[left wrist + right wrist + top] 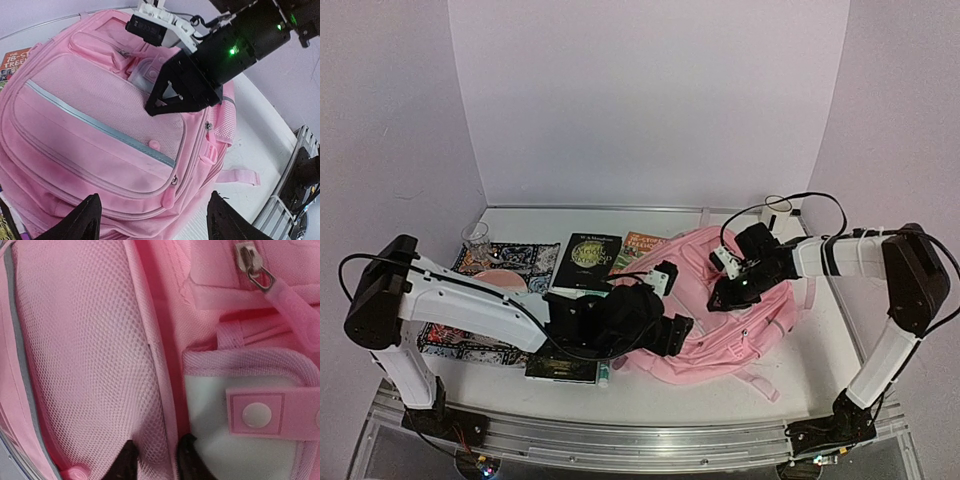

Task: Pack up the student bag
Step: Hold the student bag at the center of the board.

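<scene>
The student bag [730, 325] is a big pink backpack lying flat on the table, front pockets up. My left gripper [678, 335] hovers at its near-left edge. In the left wrist view it [154, 197] stands open over the bag [100, 130], with a pink zipper pull [170, 195] between and below the fingers, untouched. My right gripper [725, 295] comes down on the bag's upper front [155, 102]. In the right wrist view it [156, 442] is closed onto a ridge of pink mesh [90, 340] beside the white patch [210, 440].
Left of the bag lie a black book [585, 260] and a colourful book [638, 248]. Further left are a glass [476, 238] and a pink dish [500, 282] on a patterned cloth [510, 265]. A dark flat item [560, 370] lies under my left arm.
</scene>
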Tool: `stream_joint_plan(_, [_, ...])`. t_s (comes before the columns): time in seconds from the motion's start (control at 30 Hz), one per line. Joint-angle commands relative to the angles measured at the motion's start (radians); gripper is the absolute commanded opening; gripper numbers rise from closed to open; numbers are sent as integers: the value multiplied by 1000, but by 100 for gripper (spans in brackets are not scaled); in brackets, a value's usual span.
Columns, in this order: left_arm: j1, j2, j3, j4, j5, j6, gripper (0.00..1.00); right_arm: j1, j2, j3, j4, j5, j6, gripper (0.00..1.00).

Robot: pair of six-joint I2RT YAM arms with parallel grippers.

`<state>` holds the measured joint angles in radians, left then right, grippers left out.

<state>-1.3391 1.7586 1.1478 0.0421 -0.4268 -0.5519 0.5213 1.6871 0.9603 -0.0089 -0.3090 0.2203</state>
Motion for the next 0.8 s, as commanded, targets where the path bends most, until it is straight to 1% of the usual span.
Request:
stream_joint_plan(0.0, [-16,67,82,-15,12,36,73,14,-37,43,-16,-100,47,7])
stream_joint_plan(0.03, [-18,80,93,-19,17,37,73,15,-49,48,-18,-103,58,2])
stream_joint_plan(0.07, [-20,91,103,-21,25,37,72,15,-60,54,-21,-103,70,0])
stream_joint_plan(0.17, [-29,118,124,-26,35,48,70,14,-90,64,-28,-99,101,0])
stream_joint_plan(0.37, [-36,140,119,-56,33,73,61,15,-116,96,-41,-106,134,0])
stream_joint_plan(0.63, [-48,186,123,-82,48,91,42,14,-117,123,-54,-115,146,0])
stream_joint_plan(0.77, [-52,221,137,-81,22,103,40,15,-111,129,-56,-121,150,0])
